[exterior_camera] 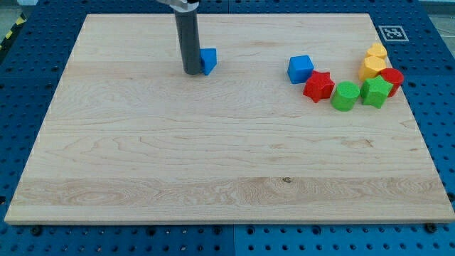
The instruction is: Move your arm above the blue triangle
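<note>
The blue triangle [208, 60] lies on the wooden board [213, 156] near the view's top, left of centre. My rod comes down from the view's top edge, and my tip [192, 72] rests on the board right against the triangle's left side, hiding part of it.
A blue cube [300, 69] sits at the upper right. To its right lie a red star [318, 86], a green cylinder [345, 96], a green star-like block [375, 92], a red block [392, 77] and two yellow blocks [373, 60]. A fiducial tag [390, 33] marks the board's top right corner.
</note>
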You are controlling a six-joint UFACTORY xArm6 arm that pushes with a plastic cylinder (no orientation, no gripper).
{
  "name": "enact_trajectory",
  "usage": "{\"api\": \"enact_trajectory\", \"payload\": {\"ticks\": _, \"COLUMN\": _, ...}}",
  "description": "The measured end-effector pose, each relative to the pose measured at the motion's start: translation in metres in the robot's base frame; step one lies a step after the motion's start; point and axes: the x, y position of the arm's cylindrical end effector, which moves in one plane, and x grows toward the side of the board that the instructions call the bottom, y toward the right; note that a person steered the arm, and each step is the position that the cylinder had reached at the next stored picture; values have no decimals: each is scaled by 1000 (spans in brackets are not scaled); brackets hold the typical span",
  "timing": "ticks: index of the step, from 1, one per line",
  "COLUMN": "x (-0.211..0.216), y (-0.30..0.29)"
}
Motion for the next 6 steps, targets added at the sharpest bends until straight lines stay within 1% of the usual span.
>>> {"api": "enact_trajectory", "payload": {"ticks": 1, "x": -25, "y": 47}}
{"api": "enact_trajectory", "payload": {"ticks": 2, "x": -29, "y": 75}}
{"api": "enact_trajectory", "payload": {"ticks": 3, "x": -29, "y": 35}}
{"api": "enact_trajectory", "payload": {"ticks": 4, "x": -52, "y": 13}}
{"api": "enact_trajectory", "payload": {"ticks": 5, "x": -90, "y": 28}}
{"api": "enact_trajectory", "payload": {"ticks": 6, "x": -96, "y": 85}}
